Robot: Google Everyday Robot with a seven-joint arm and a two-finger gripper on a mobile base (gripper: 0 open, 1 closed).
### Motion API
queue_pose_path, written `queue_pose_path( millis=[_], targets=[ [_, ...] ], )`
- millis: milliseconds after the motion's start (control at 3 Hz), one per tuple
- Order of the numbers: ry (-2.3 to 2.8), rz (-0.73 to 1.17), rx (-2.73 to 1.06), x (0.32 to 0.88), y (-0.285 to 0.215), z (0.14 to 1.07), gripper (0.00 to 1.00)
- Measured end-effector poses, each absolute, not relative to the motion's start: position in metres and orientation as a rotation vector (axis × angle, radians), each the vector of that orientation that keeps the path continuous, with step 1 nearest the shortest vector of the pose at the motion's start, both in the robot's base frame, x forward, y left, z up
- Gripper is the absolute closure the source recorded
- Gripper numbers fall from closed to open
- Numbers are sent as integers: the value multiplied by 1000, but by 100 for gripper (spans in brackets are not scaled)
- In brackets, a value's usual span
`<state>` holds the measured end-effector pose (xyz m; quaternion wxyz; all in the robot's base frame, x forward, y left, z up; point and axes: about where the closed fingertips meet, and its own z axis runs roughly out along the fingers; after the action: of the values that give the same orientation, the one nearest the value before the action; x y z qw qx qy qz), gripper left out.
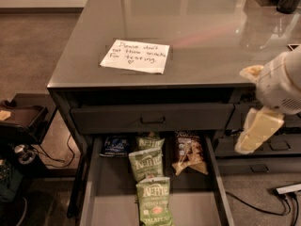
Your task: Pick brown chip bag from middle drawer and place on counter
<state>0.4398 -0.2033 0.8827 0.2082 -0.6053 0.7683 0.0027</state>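
Observation:
The brown chip bag (pixel 189 152) lies in the open middle drawer (pixel 212 173), at the back right of its floor. The counter (pixel 202 32) is the glossy grey top above it. My gripper (pixel 242 111) hangs at the right of the view, in front of the counter's front edge, above and to the right of the bag. Its pale fingers (pixel 257 129) stand apart with nothing between them. It is not touching the bag.
Three green Kettle bags (pixel 146 164) lie in a row down the drawer's middle, and a dark blue bag (pixel 115 145) at its back left. A handwritten paper note (pixel 136 56) lies on the counter. The top drawer front (pixel 153 119) is shut. Cables and gear sit on the floor at left.

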Motion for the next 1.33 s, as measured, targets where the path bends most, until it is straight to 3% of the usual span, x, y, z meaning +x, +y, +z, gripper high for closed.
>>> queue_pose_path(
  millis=[1333],
  targets=[
    [2043,255,-1557,465,-157,643,0]
  ],
)
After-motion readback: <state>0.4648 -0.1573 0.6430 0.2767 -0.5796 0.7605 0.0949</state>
